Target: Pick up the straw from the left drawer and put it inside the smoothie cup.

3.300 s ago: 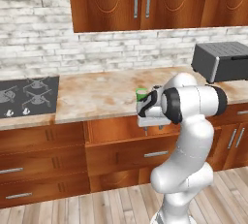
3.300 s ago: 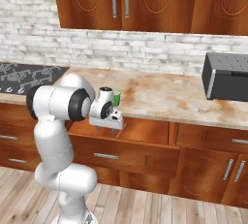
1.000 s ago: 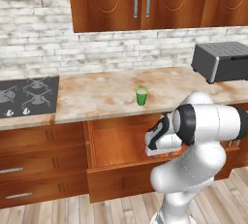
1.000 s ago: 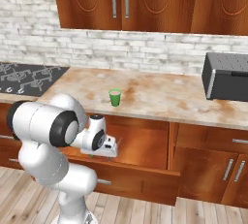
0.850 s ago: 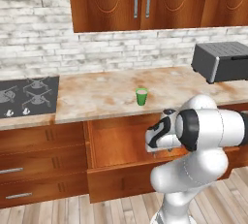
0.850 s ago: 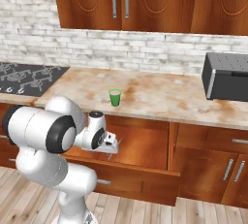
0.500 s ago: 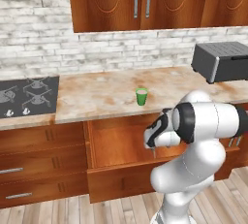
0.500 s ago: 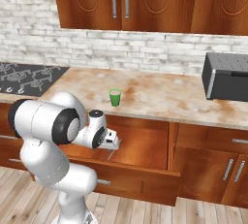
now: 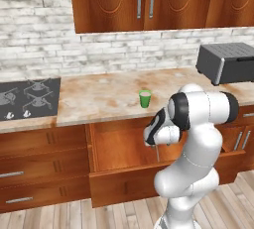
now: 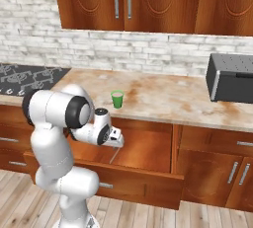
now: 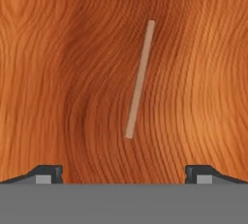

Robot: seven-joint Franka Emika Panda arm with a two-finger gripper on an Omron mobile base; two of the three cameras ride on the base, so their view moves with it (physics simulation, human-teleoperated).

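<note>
Jaws spread fully wide, empty | thin greyish-brown straw on open reddish-brown wooden drawer floor | probably best: descend straight, centre, close midway.

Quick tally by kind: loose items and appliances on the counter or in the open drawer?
Straw: 1, in the open drawer
Cup: 1, green, on the counter
Toaster oven: 1, grey, on the counter
Stove: 1, set into the counter
Total: 4
</note>
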